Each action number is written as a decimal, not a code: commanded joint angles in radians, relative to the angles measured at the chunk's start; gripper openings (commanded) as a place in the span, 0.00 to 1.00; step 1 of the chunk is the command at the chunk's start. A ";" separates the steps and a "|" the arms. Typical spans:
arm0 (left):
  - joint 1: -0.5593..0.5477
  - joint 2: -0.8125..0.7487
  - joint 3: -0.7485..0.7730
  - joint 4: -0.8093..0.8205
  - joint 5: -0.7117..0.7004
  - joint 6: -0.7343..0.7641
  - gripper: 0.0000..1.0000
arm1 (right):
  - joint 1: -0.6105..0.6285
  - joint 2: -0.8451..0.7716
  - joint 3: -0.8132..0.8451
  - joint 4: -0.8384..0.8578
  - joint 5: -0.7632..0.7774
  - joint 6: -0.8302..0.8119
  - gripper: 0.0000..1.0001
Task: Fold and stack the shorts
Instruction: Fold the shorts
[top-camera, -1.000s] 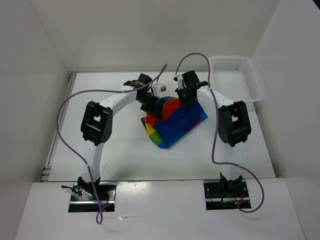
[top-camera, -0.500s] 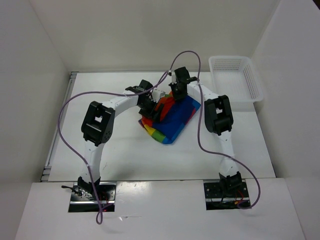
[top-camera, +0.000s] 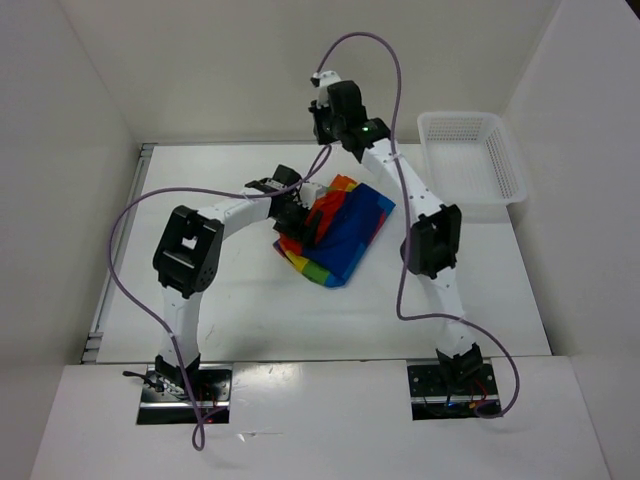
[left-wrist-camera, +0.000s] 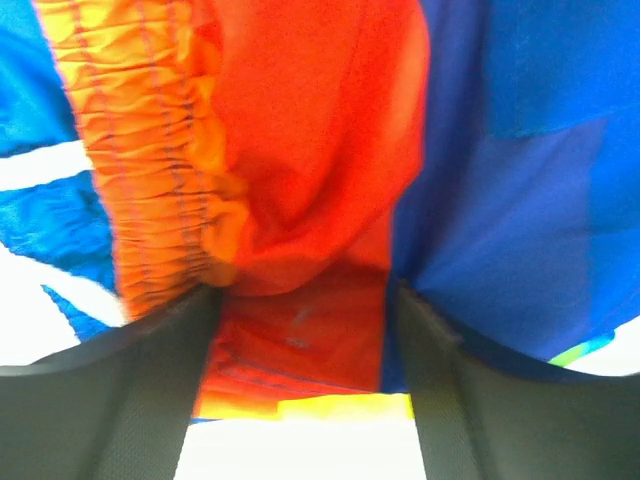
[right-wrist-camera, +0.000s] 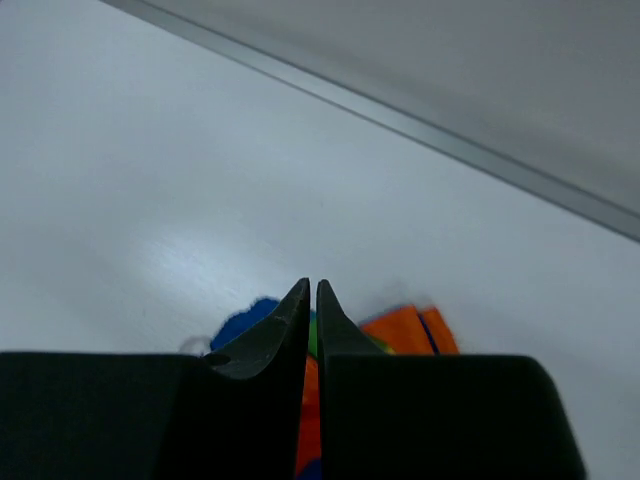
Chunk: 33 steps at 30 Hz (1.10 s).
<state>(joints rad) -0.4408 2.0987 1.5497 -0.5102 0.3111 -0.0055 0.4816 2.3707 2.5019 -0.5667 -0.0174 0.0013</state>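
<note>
Left arm (top-camera: 230, 208): it reaches in over the shorts (top-camera: 350, 225), which lie bunched in a rough fold mid-surface, a little toward the back.
Left jaws: wide, straddling a red fold just beside the gathered waistband (left-wrist-camera: 150, 150). Cloth fills the gap, but I can't see it pinched.
Risk, left: close here and you'll likely bite several layers at once. Then the fold drags open, or the whole heap slides along with you.
Risk, shorts: the fabric looks slick and loose. That striped corner poking out at the near-left edge could flop free if you pull sideways.
Right arm (top-camera: 400, 185): raised high over the back edge, well apart from the cloth.
Right jaws: nearly together, just a thin slit, nothing between them.
Risk, right: nothing pins the far side of the shorts, so a tug from the left meets no counter-hold. Mind the purple cable (top-camera: 398, 80) looping above that wrist too, since it could catch when you bring the arm down.
Basket (top-camera: 462, 118): white mesh, back-right corner, well apart from the shorts. A wide swing of the right arm could clip its rim.
Surface (top-camera: 230, 310): white and smooth, and I'd expect little friction to keep the cloth in place.
Room: plain white walls close in on the left, back and right. The left arm's cable (top-camera: 120, 260) bows out toward the left wall (top-camera: 60, 150), so you have little room there.
</note>
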 joint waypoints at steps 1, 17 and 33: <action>0.022 -0.048 -0.098 -0.015 -0.011 0.006 0.73 | -0.044 -0.215 -0.219 -0.018 0.082 0.029 0.10; 0.132 -0.097 0.111 -0.103 0.180 0.006 0.84 | -0.166 -0.578 -1.124 -0.035 -0.016 0.060 0.09; 0.100 0.420 0.860 -0.298 -0.112 0.006 0.97 | -0.184 -0.291 -0.987 0.045 -0.079 0.150 0.09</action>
<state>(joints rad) -0.3370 2.4248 2.3562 -0.7021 0.2874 -0.0040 0.3008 2.0342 1.4414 -0.5762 -0.0875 0.1123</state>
